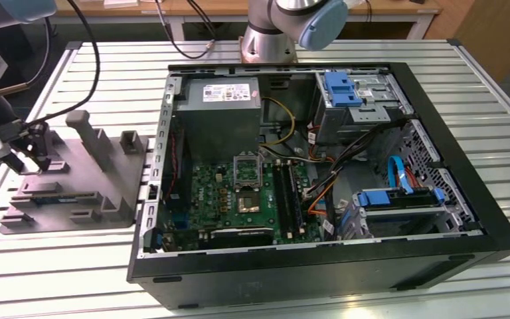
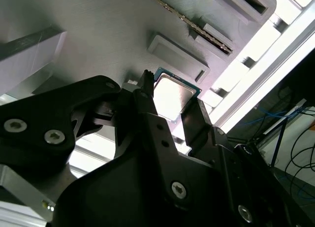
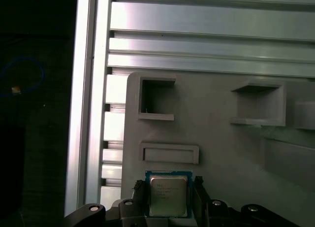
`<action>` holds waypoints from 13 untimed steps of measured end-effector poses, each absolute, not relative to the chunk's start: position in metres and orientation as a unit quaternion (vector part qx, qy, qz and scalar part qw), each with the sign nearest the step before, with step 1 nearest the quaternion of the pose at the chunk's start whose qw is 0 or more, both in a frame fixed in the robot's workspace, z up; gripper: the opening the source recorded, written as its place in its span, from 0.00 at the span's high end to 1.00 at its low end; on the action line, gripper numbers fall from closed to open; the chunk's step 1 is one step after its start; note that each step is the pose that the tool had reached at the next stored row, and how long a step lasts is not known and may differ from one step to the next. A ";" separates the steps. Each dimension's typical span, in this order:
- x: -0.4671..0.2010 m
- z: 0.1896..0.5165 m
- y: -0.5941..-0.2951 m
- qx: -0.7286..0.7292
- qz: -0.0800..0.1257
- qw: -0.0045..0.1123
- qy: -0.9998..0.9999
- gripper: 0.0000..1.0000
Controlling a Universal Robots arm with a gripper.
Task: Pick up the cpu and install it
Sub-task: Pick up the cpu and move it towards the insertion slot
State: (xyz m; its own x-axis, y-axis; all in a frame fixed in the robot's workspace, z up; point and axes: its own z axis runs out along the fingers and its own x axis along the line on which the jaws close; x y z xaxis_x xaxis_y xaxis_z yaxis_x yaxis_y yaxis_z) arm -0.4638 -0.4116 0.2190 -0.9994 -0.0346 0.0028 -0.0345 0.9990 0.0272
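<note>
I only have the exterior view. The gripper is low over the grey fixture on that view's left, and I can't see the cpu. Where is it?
Observer: In both wrist views the cpu sits right at the gripper, metal top up.
Operator: On the fixture or off it?
Observer: Over the fixture, next to a small rectangular pocket. I cannot tell whether it is lifted.
Operator: Straight or skewed?
Observer: In the first wrist view its edges run parallel to the pocket's.
</note>
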 end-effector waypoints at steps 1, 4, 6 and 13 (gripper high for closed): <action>-0.464 0.219 -0.412 0.017 -0.014 0.002 -1.000 0.53; -0.464 0.220 -0.412 0.017 -0.014 0.002 -1.000 0.53; -0.464 0.221 -0.412 0.017 -0.014 0.002 -1.000 0.53; -0.464 0.223 -0.412 0.017 -0.014 0.002 -1.000 0.53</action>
